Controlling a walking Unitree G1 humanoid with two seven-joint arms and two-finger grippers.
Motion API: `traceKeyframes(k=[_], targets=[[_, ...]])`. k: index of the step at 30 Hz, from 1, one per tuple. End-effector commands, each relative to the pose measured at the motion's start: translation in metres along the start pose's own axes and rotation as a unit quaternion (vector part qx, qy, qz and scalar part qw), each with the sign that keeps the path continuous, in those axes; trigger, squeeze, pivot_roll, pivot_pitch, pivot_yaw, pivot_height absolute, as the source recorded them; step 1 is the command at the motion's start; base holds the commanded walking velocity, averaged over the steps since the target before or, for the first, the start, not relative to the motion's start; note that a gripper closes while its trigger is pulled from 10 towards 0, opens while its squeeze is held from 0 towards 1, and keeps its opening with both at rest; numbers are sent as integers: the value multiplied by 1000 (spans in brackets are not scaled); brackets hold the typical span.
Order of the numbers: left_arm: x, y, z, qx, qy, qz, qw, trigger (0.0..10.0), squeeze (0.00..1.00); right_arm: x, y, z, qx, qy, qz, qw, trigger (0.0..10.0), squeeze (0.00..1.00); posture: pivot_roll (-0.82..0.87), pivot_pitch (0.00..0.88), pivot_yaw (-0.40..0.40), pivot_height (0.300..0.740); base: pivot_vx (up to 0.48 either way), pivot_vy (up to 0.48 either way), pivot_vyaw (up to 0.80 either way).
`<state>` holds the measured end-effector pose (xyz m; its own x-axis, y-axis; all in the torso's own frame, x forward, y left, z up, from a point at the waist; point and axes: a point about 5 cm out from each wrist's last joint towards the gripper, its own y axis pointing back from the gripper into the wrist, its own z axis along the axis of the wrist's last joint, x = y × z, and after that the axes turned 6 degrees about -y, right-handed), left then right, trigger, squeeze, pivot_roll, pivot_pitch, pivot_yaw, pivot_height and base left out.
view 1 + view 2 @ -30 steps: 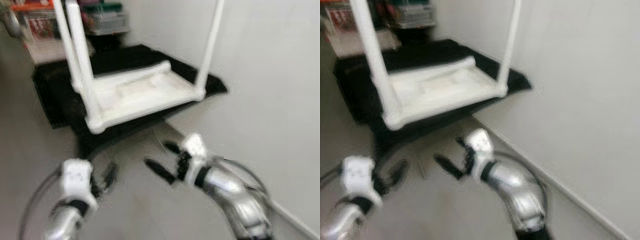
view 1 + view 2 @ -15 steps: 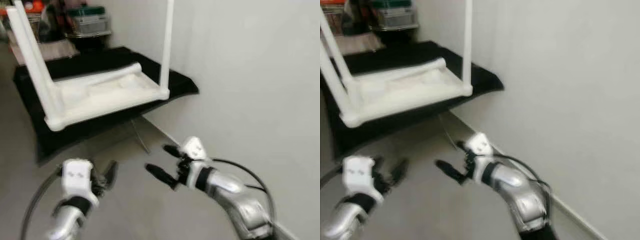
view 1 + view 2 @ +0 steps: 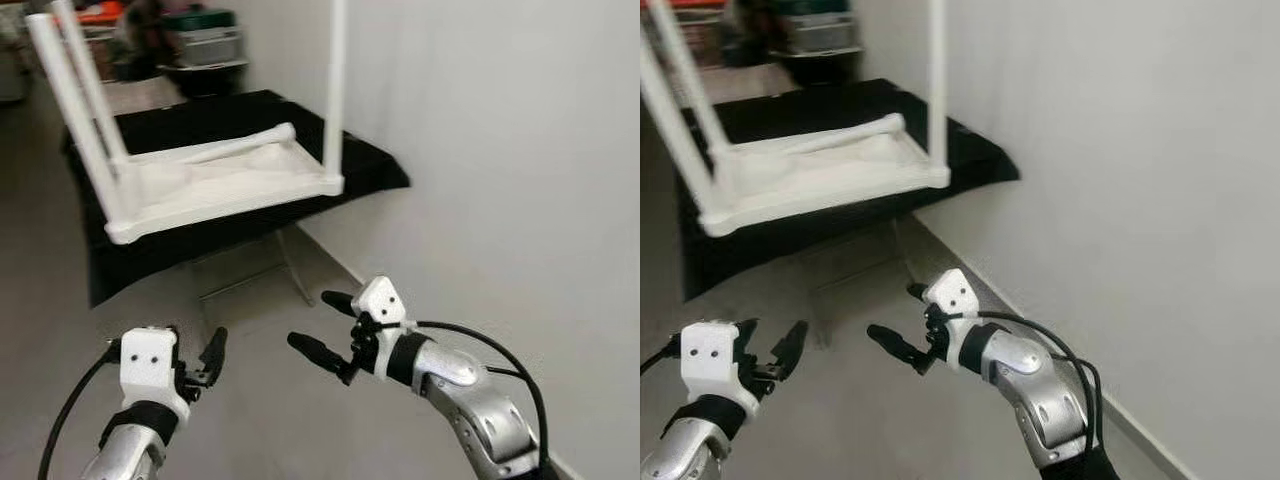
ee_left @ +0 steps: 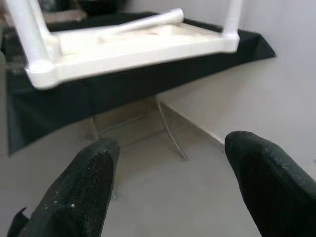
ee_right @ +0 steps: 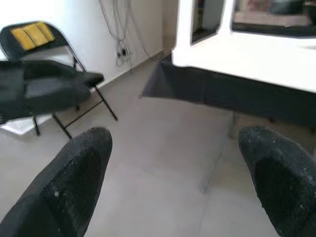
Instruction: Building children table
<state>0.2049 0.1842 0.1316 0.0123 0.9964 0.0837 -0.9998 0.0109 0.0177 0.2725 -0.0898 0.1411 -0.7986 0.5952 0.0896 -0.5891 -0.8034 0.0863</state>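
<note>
Here, line by line:

Step in hand: judged as the approach; the robot stands short of the work, both arms raised ahead of it over the floor.

Child's table: a white plastic child's table lies upside down on a counter draped in black cloth, hard by the wall. Three legs stand up from its corners.

Loose leg: a fourth leg lies flat across the underside, not yet fitted; its empty corner looks to be the far one, though the view there is too soft to be sure.

Left gripper: low and well short of the counter, jaws spread wide, nothing between them.

Right gripper: a little ahead of the left, near the wall, jaws likewise wide and empty.

Doing it well: step closer until the counter edge is within reach. Take the loose leg near its middle with one gripper, steady the table's rim with the other, then stand the leg upright over the bare corner before pressing it in.

Risk: the standing legs crowd the reach, and a knock could slide the table off the cloth.

Background: a folding chair stands off to one side.
</note>
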Motion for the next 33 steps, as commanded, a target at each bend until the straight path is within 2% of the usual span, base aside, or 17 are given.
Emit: traceKeyframes(k=[1,14,17,22,23,26,33], targets=[[0,-1,-1,2,1,-1,1000,10000,0,0,-1,0,0,8,1,1000,10000,0,-25,0,-14,740,390,0,800],[-1,-1,-1,4,-2,-6,1000,10000,0,-1,-2,-1,5,0,7,1000,10000,0,-25,0,-15,740,365,0,74],[-2,-2,-1,3,-2,-8,1000,10000,0,2,-1,-1,11,20,27,999,10000,0,-26,0,-17,740,356,0,800],[-2,-2,-1,3,-2,-8,1000,10000,0,2,-1,0,-5,7,23,1000,10000,0,-26,0,-17,740,354,0,320],[-2,-1,-1,3,-2,-8,1000,10000,0,3,0,-1,-7,-7,31,999,10000,0,-27,0,-16,740,356,0,0],[-2,-1,-1,3,-3,-9,1000,10000,0,4,0,1,-13,3,34,999,10000,0,-27,0,-16,740,354,0,533],[-2,-3,0,2,-5,-13,1000,10000,0,2,0,5,-20,5,42,999,10000,0,-26,0,-16,740,354,0,0]])
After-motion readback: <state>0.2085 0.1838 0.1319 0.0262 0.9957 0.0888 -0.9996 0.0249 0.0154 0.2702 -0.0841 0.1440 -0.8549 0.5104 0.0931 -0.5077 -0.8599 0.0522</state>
